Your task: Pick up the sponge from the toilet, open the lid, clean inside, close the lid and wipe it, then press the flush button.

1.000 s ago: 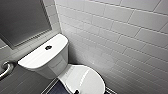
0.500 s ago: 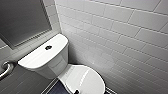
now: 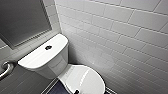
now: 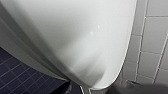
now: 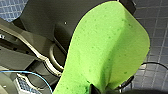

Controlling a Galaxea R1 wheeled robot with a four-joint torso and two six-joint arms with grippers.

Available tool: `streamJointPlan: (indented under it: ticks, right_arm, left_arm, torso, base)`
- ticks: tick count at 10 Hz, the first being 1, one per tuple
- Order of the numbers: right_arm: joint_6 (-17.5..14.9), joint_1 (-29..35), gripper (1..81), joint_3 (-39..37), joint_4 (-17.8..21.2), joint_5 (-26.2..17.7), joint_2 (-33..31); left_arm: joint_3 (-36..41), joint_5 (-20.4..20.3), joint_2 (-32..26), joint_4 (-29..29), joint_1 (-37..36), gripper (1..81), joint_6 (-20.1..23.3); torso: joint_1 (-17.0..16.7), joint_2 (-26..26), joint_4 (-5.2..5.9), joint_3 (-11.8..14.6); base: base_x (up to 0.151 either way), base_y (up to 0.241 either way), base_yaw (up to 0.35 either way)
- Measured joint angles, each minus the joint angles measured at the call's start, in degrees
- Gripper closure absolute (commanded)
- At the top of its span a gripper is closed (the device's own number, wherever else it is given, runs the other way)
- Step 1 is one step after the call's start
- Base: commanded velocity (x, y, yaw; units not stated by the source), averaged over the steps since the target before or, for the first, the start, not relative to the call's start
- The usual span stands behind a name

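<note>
The white toilet (image 3: pixel 52 62) stands against the tiled wall with its oval lid (image 3: pixel 83 80) down. The small dark flush button (image 3: pixel 48 47) sits in the middle of the tank top. In the left wrist view the glossy white lid (image 4: pixel 75 37) curves close under the camera, and nothing is in the left gripper. My right gripper (image 5: pixel 100 89) is shut on the bright green sponge (image 5: pixel 107 50), pinching it at one end. The sponge hangs above the dark tiled floor.
White brick tiles (image 3: pixel 120 37) cover the wall close beside the toilet. A grey framed panel (image 3: pixel 20 20) hangs above the tank, and a metal grab bar (image 3: pixel 6 70) is at the left. Dark blue floor tiles (image 4: pixel 17 75) lie below. The robot's dark base (image 5: pixel 37 45) is under the sponge.
</note>
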Motion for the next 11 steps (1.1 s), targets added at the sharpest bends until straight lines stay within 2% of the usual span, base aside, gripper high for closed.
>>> streamJointPlan:
  ticks: [11]
  right_arm:
    - [0.0, 0.0, 81.1, 0.24, 0.0, -0.55, 0.3]
  left_arm:
    - [-0.88, -0.49, 0.6, -0.04, 0.13, 1.0, -0.22]
  torso:
    - [0.0, 0.0, 0.0, 0.0]
  base:
    - [0.0, 0.0, 0.0]
